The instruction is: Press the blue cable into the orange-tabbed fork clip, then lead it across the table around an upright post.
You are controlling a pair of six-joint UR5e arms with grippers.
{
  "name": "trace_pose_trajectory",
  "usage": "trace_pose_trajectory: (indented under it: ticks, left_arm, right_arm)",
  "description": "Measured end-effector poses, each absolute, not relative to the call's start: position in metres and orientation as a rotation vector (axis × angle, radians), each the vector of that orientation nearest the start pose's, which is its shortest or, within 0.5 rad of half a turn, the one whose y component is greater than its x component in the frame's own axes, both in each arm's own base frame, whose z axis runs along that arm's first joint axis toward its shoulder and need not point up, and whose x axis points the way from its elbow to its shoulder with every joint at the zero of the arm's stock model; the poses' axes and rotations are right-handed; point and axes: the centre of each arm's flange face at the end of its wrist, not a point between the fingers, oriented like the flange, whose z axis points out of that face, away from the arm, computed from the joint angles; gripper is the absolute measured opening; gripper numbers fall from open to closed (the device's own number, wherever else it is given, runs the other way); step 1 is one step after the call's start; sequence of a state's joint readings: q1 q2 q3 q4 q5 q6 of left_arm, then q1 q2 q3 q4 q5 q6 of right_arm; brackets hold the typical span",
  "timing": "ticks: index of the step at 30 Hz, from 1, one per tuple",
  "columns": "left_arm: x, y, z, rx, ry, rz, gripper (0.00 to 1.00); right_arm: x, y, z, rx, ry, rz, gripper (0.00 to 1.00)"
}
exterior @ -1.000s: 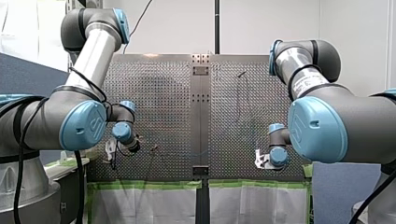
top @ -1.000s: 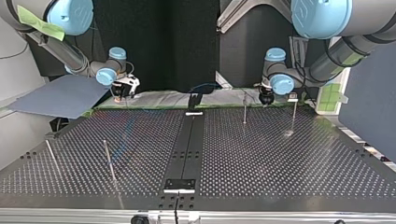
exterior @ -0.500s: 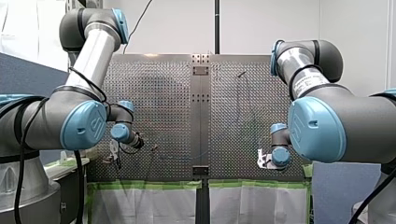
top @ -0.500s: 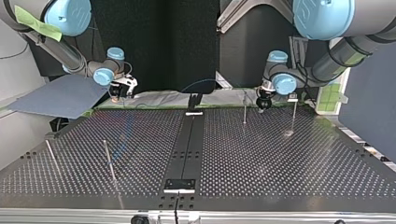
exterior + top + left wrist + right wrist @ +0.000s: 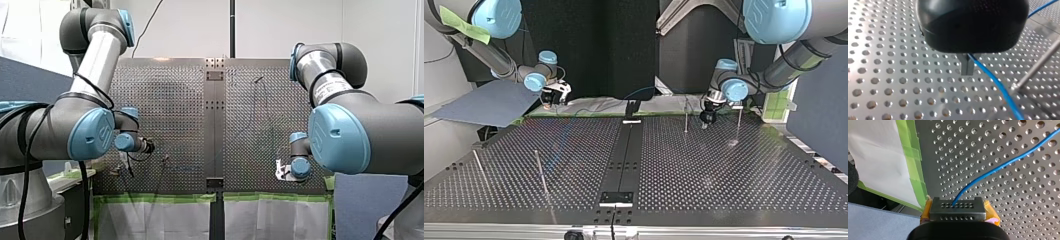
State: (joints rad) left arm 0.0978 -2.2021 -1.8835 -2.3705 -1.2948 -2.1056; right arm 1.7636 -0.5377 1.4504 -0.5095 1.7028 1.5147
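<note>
At about ten o'clock on the perforated metal table (image 5: 724,170) in the top view, my right gripper (image 5: 546,105), white-bodied with yellow pads, hangs at the table's far edge. Its wrist view shows a strip of green tape (image 5: 913,167) beside it. The gripper's two dark, hole-dotted fingers (image 5: 943,213) are drawn narrow on the thin blue cable (image 5: 998,167), which comes out from between them and runs ahead over the table's holes.

In the top view the cable arcs above the far edge at twelve o'clock, over the dark centre strip (image 5: 624,160).

At about one o'clock stands a thin upright metal post (image 5: 686,116). Just past it my left gripper (image 5: 704,124), black, points down at the table, near the post but apart from it. In the left wrist view its metal fingers (image 5: 964,67) are closed together with the cable pinched between them. The cable trails on past the fingertips, low over the table, close by the foot of a slim metal rod (image 5: 1038,63); I cannot tell whether they touch.
</note>
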Motion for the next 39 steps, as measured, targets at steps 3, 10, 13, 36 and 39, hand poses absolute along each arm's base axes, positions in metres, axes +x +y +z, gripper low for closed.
trace_pose_trajectory:
  ticks: [3,10,13,36,39]
  left_arm:
    - [0.574,-0.105,0.078,-0.348,1.708,-0.593,0.01]
    - [0.582,-0.107,0.103,-0.345,1.622,-0.649,0.01]
    - [0.585,-0.106,0.107,-0.353,1.594,-0.668,0.01]
    - [0.598,-0.085,0.117,-0.463,1.477,-0.773,0.01]
    - [0.599,-0.081,0.118,-0.469,1.470,-0.774,0.01]
  right_arm:
    - [0.242,-0.622,-0.061,1.600,-1.369,0.957,0.00]
    - [0.237,-0.624,-0.061,1.590,-1.381,0.956,0.00]
    - [0.235,-0.625,-0.061,1.587,-1.386,0.958,0.00]
    - [0.226,-0.628,-0.062,1.550,-1.436,0.972,0.00]
    - [0.225,-0.628,-0.062,1.544,-1.445,0.975,0.00]
